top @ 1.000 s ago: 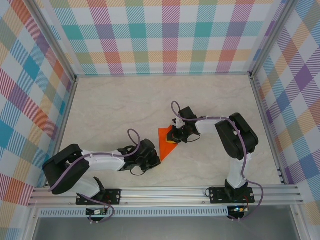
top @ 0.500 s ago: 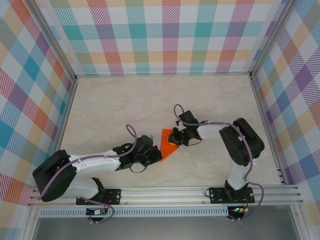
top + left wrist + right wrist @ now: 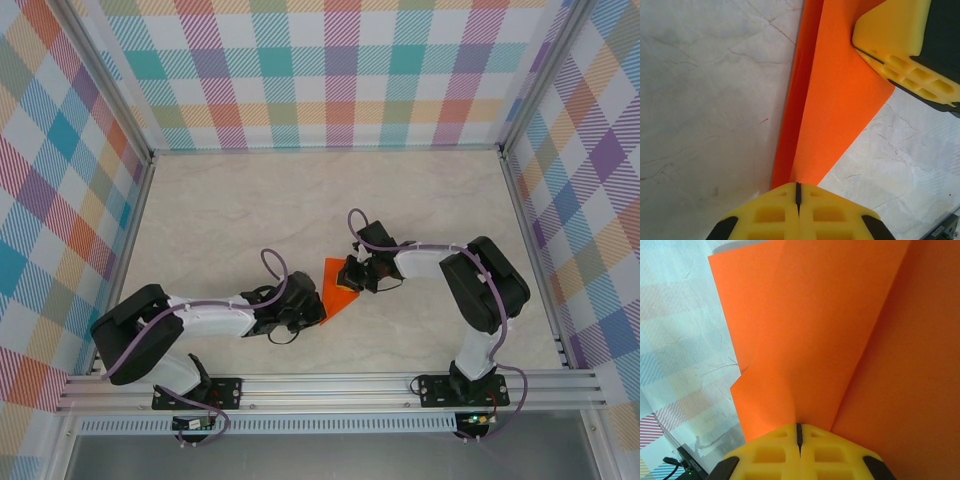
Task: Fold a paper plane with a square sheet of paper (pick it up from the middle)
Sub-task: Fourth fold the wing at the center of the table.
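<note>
Paper [image 3: 815, 340] layers at right gripper [image 3: 798, 429]

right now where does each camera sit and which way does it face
top external: above and behind the robot, looking down on the table; left arm and right arm show, left gripper and right gripper meeting at the orange paper.
left wrist: on the left arm, looking past its own shut fingers over the paper to the right gripper's finger.
right wrist: on the right arm, looking past its own shut fingers across the paper.
shared: all see the paper; top external and left wrist see the right gripper.
</note>
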`<state>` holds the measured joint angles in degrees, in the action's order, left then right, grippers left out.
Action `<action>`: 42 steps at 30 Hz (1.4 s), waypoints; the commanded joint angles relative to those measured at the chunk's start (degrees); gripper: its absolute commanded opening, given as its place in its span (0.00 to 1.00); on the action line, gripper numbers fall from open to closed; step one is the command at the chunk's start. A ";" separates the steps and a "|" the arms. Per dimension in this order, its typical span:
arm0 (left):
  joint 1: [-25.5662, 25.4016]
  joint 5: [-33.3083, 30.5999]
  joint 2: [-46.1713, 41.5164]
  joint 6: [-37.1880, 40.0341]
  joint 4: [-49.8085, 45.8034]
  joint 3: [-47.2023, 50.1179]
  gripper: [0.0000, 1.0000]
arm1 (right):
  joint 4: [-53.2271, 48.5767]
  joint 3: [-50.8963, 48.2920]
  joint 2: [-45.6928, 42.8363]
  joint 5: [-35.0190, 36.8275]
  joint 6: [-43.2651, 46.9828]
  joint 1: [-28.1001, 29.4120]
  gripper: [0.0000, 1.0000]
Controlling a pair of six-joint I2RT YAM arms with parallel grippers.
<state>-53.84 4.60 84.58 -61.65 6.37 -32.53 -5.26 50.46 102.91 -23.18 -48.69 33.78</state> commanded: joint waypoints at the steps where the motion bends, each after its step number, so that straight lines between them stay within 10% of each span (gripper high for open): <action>1: 0.39 -0.09 0.91 1.21 0.79 -1.48 0.00 | -7.91 -0.97 1.33 3.28 -0.15 0.16 0.00; 42: 0.40 -1.49 3.52 1.33 -12.80 -3.33 0.00 | 1.40 -1.09 2.30 -12.97 16.61 3.68 0.03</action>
<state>-53.82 4.19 87.18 -61.45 -0.54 -35.83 -3.97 47.79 103.98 -35.90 -33.74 37.19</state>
